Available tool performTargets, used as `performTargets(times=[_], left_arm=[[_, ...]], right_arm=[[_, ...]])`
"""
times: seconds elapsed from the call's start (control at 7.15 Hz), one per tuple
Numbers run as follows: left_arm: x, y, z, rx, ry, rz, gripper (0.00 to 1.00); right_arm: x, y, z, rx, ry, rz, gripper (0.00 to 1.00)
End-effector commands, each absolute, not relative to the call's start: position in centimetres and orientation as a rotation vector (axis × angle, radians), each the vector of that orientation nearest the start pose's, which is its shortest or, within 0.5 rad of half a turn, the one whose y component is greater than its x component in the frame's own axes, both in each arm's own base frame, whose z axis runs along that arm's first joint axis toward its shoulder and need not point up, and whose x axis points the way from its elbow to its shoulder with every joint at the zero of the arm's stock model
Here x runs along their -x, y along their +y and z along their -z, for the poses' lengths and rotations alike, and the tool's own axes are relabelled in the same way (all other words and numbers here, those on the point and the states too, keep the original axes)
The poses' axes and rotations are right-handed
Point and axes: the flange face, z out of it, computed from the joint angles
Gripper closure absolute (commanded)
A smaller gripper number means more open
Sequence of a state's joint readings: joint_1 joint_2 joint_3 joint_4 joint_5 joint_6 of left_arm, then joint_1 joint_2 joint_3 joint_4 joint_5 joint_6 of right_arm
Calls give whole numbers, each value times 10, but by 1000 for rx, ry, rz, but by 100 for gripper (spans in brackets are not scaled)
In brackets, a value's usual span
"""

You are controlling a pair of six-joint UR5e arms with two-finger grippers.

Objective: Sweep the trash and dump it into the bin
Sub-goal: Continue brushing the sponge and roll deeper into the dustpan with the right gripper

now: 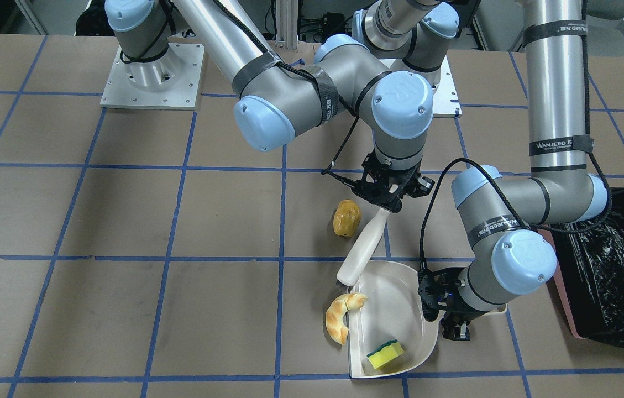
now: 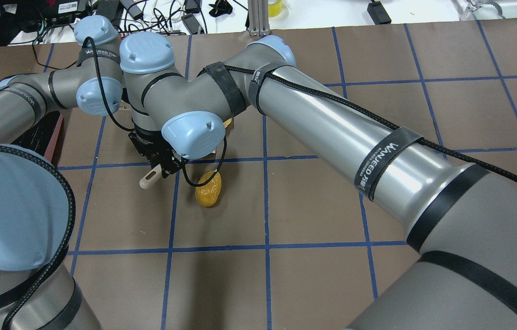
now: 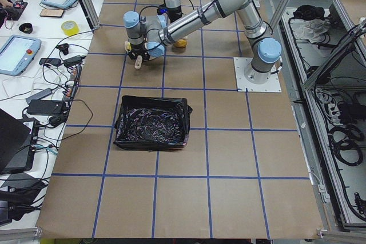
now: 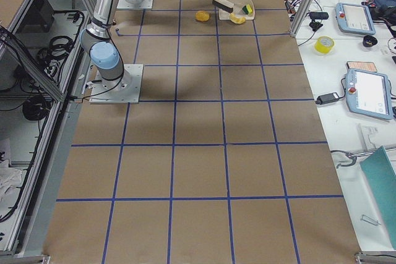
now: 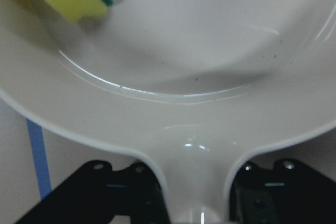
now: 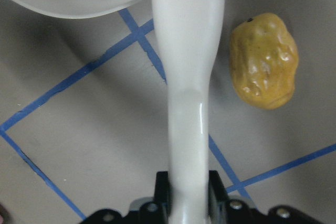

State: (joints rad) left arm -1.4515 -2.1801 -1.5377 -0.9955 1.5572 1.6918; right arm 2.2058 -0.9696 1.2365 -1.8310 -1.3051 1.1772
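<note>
Mid-sweep. Right claw (image 1: 392, 190) clamps white brush handle (image 1: 364, 249); left claw (image 1: 452, 323) grips white plastic dustpan (image 1: 394, 293). Yellow-green sponge block (image 1: 385, 354) inside, curved tan croissant (image 1: 339, 316) at pan's 9 o'clock lip, golden-brown potato lump (image 1: 346, 218) at 11 o'clock. Likely next: nudge croissant in.

Lighting brightly and evenly from overhead. Dropping soft, smeared shadows onto the brown table (image 4: 204, 91). Glinting off the crinkled black lining of the bin (image 1: 621, 265) and along the brush handle (image 6: 186, 77). Blurring the dustpan (image 5: 210, 51) up close, left wrist view.
</note>
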Motion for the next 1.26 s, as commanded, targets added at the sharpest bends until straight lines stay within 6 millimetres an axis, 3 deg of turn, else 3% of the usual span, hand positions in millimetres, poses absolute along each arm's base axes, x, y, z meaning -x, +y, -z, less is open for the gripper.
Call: performTargets(times=[0.0, 0.42, 0.84, 1.12], left_arm=[[54, -683, -198, 2217, -2214, -17, 100], [53, -683, -195, 2208, -2218, -12, 100], [53, -683, -195, 2208, -2218, -12, 100], [53, -683, -195, 2214, -2218, -3, 100]], right_arm=[[-532, -478, -309, -667, 3022, -276, 100], [-497, -498, -291, -396, 3195, -182, 100], [-442, -547, -292, -82, 3255, -118, 100], [-424, -565, -270, 33, 3279, -165, 100]])
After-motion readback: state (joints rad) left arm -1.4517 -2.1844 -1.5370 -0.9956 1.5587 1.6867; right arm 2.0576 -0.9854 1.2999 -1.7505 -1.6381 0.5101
